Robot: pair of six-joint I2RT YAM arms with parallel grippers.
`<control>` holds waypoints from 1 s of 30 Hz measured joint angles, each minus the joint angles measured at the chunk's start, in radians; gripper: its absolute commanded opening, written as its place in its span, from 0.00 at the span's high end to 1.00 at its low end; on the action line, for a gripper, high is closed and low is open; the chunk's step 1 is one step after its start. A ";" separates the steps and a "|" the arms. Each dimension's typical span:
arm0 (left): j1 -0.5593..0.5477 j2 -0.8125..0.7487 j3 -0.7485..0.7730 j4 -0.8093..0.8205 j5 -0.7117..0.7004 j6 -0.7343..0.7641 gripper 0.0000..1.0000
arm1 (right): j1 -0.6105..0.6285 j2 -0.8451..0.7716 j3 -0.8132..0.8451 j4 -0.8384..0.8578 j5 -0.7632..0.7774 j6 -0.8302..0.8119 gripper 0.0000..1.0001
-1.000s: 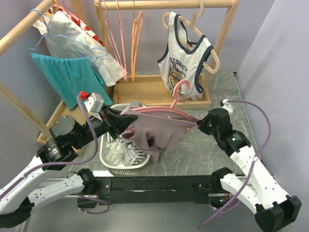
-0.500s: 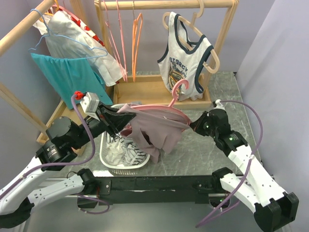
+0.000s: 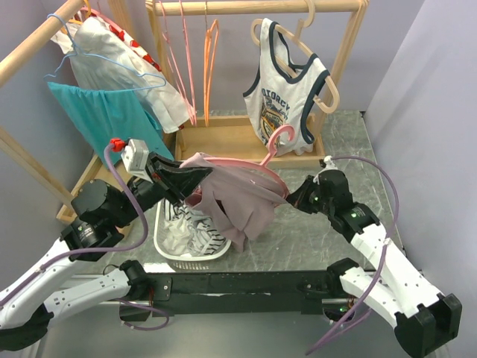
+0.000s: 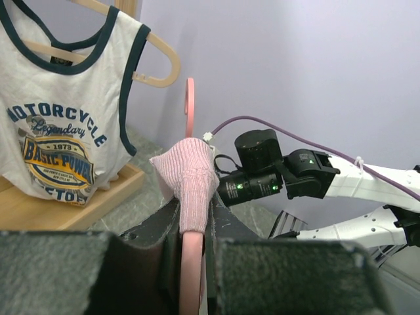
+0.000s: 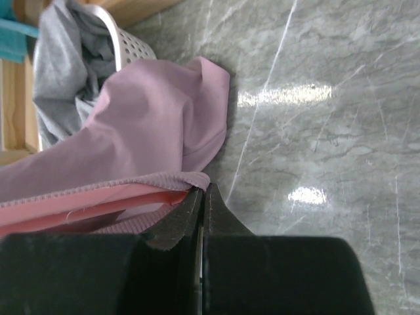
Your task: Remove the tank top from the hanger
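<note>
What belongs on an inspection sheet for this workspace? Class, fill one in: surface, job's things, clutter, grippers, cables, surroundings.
Surface: grey marble tabletop, glossy.
Job's things: mauve tank top draped on pink hanger, held between both arms above the table.
Clutter: white laundry basket holding crumpled clothes.
Grippers: left gripper, jaws shut on the hanger at one shoulder; right gripper, jaws shut on the tank top's edge at the other end.
Cables: purple cable looping off the right arm; another along the left arm.
Surroundings: wooden rack with motorcycle-print tank top and teal garment.
</note>
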 measured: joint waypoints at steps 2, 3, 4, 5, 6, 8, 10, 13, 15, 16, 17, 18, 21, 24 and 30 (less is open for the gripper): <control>0.000 0.000 -0.010 0.016 -0.002 -0.003 0.99 | 0.010 0.034 0.009 -0.009 0.008 -0.001 1.00; 0.000 0.001 -0.013 0.016 -0.005 -0.005 0.99 | 0.016 0.045 0.013 -0.013 0.014 0.000 1.00; 0.000 0.002 -0.014 0.013 -0.010 -0.005 0.99 | 0.019 0.060 0.014 -0.016 0.020 0.000 1.00; 0.000 0.004 -0.014 0.011 -0.016 -0.004 0.99 | 0.021 0.072 0.014 -0.019 0.024 0.002 1.00; 0.000 0.005 -0.014 0.010 -0.022 -0.004 0.99 | 0.022 0.078 0.014 -0.022 0.025 0.006 1.00; 0.000 0.003 -0.016 0.010 -0.030 -0.004 0.99 | 0.023 0.076 0.014 -0.023 0.030 0.015 1.00; 0.000 -0.002 -0.016 0.010 -0.034 -0.004 0.99 | 0.024 0.069 0.014 -0.023 0.049 0.030 1.00; 0.000 -0.010 -0.020 0.008 -0.051 -0.005 0.99 | 0.026 0.053 0.013 -0.023 0.069 0.048 1.00; 0.000 -0.021 -0.031 0.017 -0.064 -0.005 0.99 | 0.026 0.038 0.009 -0.010 0.059 0.052 1.00; 0.000 -0.028 -0.040 0.024 -0.071 -0.005 0.99 | 0.026 0.035 0.007 -0.003 0.047 0.053 1.00; 0.000 -0.034 -0.048 0.031 -0.076 -0.008 0.99 | 0.029 0.036 0.007 0.000 0.037 0.053 1.00; 0.000 -0.040 -0.055 0.038 -0.078 -0.009 0.99 | 0.037 0.041 0.007 0.005 0.030 0.052 1.00; 0.000 -0.036 -0.060 0.054 -0.078 -0.009 0.99 | 0.085 0.073 0.009 0.010 0.031 0.053 1.00; 0.000 -0.025 -0.061 0.090 -0.080 -0.011 0.99 | 0.139 0.110 0.026 -0.005 0.027 0.053 1.00; 0.000 -0.030 -0.075 0.152 -0.109 -0.009 0.99 | 0.208 0.143 0.061 -0.011 0.038 0.072 1.00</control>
